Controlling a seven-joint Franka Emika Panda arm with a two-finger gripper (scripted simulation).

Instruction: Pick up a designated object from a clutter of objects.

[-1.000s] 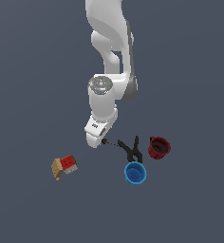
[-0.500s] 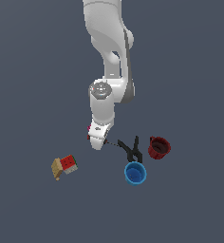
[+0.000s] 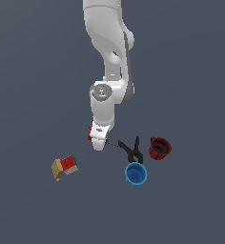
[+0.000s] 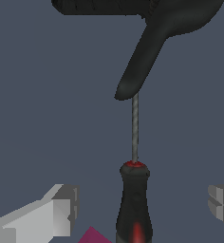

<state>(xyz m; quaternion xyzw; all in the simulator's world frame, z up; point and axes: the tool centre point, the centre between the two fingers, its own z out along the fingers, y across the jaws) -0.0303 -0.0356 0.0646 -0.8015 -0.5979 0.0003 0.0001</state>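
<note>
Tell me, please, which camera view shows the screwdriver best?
The wrist view: the screwdriver fills it, red-and-black handle between the open fingers, thin shaft running to the black clamp. In the exterior view the gripper hides most of it; only a dark sliver shows.

no readable text, labels or numbers anywhere

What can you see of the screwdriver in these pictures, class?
The screwdriver is slender, with a black handle marked red at its collar and lower down, and a thin grey, metal-looking shaft. It lies flat on the grey floor between the open fingers. Its tip runs to the black clamp; contact cannot be told. A pink block sits beside the handle.
</note>
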